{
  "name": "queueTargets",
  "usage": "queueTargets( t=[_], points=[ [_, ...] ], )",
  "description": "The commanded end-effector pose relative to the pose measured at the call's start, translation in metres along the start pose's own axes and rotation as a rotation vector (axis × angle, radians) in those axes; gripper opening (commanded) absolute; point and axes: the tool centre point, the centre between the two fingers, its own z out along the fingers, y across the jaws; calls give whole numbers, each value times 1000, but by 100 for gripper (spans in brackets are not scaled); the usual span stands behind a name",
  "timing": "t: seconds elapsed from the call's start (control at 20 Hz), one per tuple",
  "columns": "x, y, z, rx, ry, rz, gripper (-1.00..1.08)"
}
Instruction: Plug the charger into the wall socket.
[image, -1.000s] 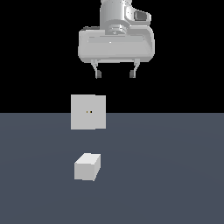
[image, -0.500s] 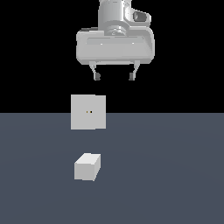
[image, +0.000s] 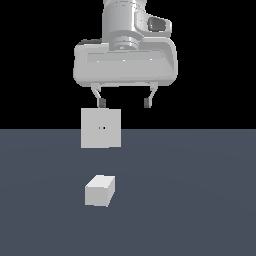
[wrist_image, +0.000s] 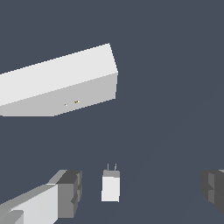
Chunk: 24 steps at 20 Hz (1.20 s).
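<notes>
The charger (image: 100, 190) is a small white block lying on the grey floor, nearer the camera than the socket. In the wrist view the charger (wrist_image: 110, 187) shows two thin prongs pointing toward the socket. The wall socket (image: 101, 128) is an upright white square panel with two tiny holes at its centre; it also shows in the wrist view (wrist_image: 61, 83). My gripper (image: 124, 102) hangs high above both, open and empty. In the wrist view the charger lies between my spread fingertips (wrist_image: 70, 192), far below them.
A flat dark grey floor (image: 200, 200) spreads under everything, with a black background behind it.
The gripper has come down a little and shifted slightly toward the exterior view's left. The charger and socket have not moved.
</notes>
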Motion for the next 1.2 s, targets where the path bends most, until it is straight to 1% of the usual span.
queueTargets(
  t=[0.0, 0.3, 0.55, 0.8, 1.15],
  points=[
    [-17, -4, 16, -2, -3, 7, 100],
    [-52, -13, 51, -7, -9, 22, 100],
    [-72, -18, 72, -10, -12, 32, 100],
    [-82, -22, 83, -12, -14, 37, 100],
    [-83, -22, 86, -12, -16, 36, 100]
  ],
)
